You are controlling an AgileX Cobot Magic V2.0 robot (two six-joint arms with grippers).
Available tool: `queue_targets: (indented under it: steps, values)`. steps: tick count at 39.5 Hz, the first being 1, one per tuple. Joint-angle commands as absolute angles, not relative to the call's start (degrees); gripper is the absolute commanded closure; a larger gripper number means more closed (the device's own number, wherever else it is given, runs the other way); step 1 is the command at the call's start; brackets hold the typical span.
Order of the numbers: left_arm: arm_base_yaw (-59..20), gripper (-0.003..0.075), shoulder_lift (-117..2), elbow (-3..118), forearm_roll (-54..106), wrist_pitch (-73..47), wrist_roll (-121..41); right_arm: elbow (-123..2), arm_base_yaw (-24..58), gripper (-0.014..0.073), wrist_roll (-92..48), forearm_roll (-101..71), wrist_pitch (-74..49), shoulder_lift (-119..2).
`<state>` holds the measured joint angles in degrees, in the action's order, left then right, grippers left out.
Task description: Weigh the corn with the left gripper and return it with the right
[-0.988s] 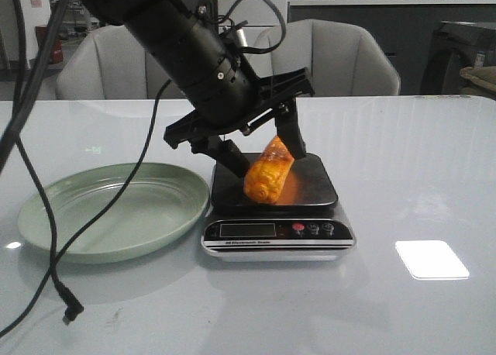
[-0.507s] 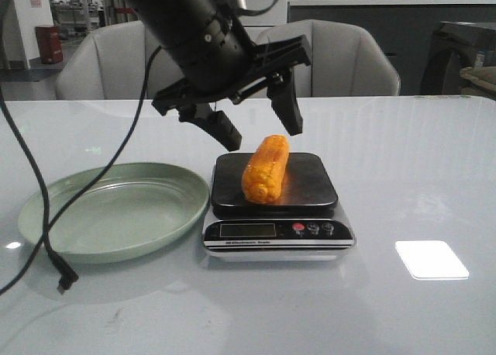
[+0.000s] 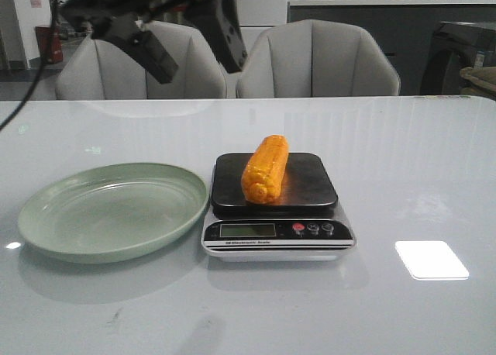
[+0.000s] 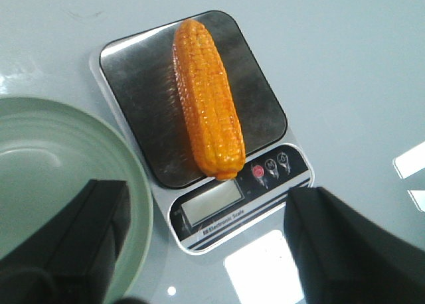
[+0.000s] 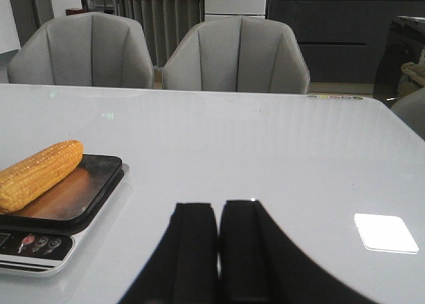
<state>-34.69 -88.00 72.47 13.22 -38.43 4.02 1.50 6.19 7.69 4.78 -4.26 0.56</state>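
One corn [image 3: 265, 168] lies on the scale [image 3: 277, 209], below the raised, spread left tool [image 3: 194, 31].

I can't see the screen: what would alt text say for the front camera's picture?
An orange-yellow corn cob lies on the black platform of a small kitchen scale on a glossy white table, with nothing gripping it. An empty green plate sits beside the scale on its left, and the left gripper hangs open high above, near two grey chairs.
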Motion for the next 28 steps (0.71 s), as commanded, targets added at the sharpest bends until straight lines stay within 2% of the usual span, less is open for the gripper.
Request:
queue_targets:
  steps: [1,28]
  values:
    - [-34.89,0.0187,-80.38,70.43,11.00,-35.73,3.80,2.08,5.77,0.0424,7.71,5.60,0.61,1.65]
    - [-34.89,0.0187,-37.93,45.89,0.87,-35.96,3.80,2.08,5.77,0.0424,7.71,5.60,0.61,1.65]
